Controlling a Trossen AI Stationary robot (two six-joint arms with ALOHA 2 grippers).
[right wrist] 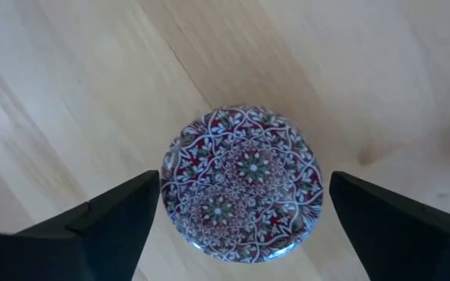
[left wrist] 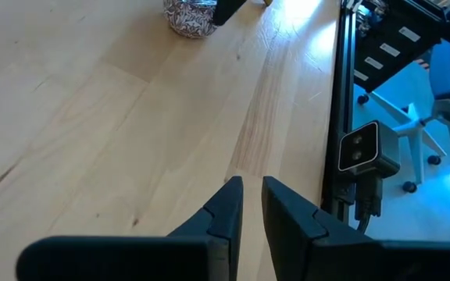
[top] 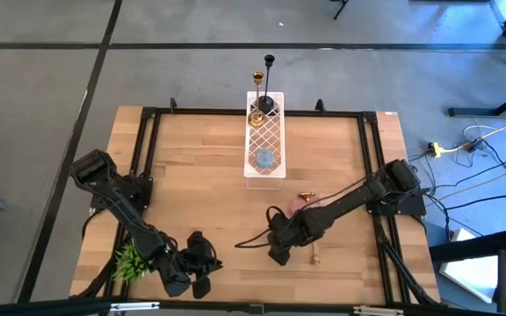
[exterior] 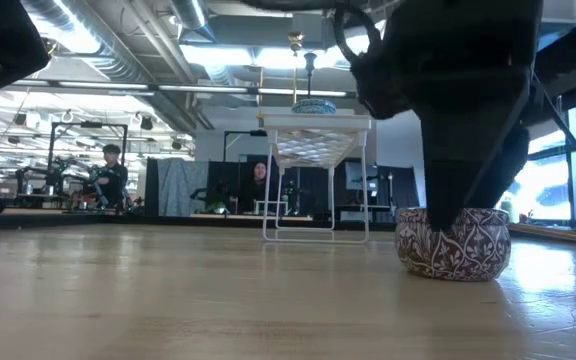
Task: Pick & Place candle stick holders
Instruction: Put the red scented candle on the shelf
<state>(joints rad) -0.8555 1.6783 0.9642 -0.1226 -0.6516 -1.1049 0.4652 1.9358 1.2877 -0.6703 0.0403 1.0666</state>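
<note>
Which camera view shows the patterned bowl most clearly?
The right wrist view: the patterned bowl fills the middle, seen from above between open fingers. The low view shows its side, the left wrist view part of it, the high view none of it.

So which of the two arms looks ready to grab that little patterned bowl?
The right one. The right gripper hangs open directly over the patterned bowl, one finger on each side. The left gripper is shut and sits at the table's near edge, well away from it.
</note>
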